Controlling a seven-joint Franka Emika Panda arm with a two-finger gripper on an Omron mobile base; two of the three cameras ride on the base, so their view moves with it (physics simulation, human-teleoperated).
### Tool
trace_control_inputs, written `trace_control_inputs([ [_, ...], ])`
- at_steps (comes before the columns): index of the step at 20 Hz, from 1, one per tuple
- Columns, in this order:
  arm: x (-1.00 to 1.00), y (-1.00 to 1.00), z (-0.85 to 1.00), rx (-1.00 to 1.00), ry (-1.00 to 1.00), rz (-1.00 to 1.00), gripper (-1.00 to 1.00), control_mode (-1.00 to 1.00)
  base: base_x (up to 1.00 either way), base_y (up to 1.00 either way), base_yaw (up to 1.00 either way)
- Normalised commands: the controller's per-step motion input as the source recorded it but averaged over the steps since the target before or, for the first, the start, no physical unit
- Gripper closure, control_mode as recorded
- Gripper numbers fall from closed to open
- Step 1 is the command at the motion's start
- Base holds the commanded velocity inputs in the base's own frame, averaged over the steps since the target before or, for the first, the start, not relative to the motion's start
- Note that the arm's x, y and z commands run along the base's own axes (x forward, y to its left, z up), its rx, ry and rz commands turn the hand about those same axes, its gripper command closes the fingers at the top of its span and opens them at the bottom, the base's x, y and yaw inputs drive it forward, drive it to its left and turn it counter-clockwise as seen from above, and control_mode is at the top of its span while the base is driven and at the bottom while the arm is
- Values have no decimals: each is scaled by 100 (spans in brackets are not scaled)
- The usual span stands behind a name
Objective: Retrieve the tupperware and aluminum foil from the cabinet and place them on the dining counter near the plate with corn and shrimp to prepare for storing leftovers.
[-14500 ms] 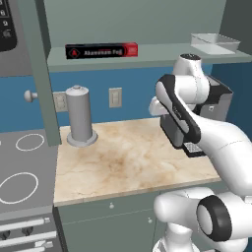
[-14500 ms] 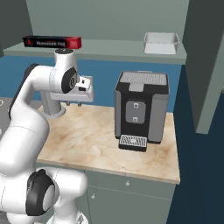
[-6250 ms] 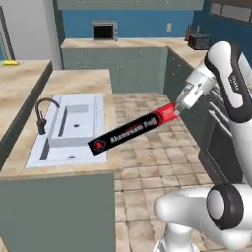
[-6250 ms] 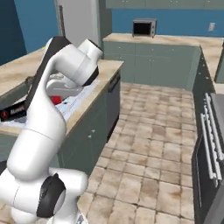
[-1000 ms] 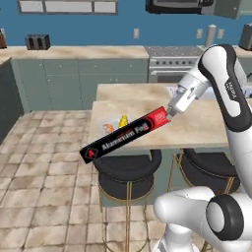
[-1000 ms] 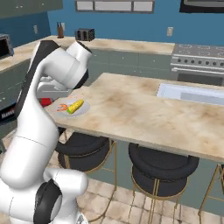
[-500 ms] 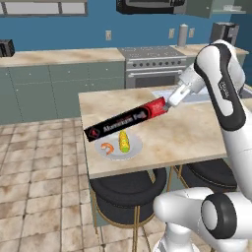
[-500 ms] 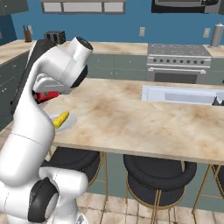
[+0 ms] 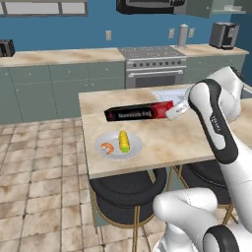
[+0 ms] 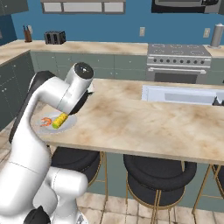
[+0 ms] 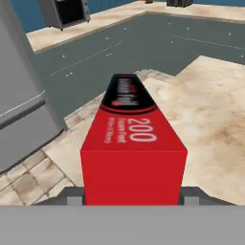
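Observation:
The aluminum foil [image 9: 140, 112], a long black box with a red end, is held level over the dining counter [image 9: 162, 142], just beyond the plate [image 9: 118, 145]. My gripper [image 9: 174, 111] is shut on its red end. In the hand view the red end [image 11: 133, 158] sits between my fingers [image 11: 72, 196], with the beige top to the right. The white plate carries the yellow corn [image 9: 124, 141] and the orange shrimp [image 9: 107, 147]; plate [image 10: 70, 123], corn [image 10: 60, 120] and shrimp [image 10: 45, 122] lie beside my arm. A pale shape on the far cabinet shelf [image 9: 230, 7] may be the tupperware.
Black stools [image 9: 129, 188] stand under the counter's near side. A sink [image 10: 183, 94] is set in the counter to the right. A stove [image 9: 152, 66], a coffee machine [image 9: 224, 35] and a grey canister [image 9: 183, 35] line the back wall.
The base has driven, so the whole view shifted and the counter is closer. The foil box has gone from slanting down to level, now over the counter behind the plate.

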Motion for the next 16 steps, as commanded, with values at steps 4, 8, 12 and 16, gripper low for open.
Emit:
trace_control_inputs([
  [4, 94, -50, -83, 0, 18, -22, 100, -100, 0, 0, 0],
  [8, 68, -44, -56, 1, 5, -13, 100, -100, 0, 0, 0],
  [12, 51, -30, -37, 2, 0, -8, 100, -100, 0, 0, 0],
  [16, 35, -19, -44, 0, 0, -8, 100, -100, 0, 0, 0],
])
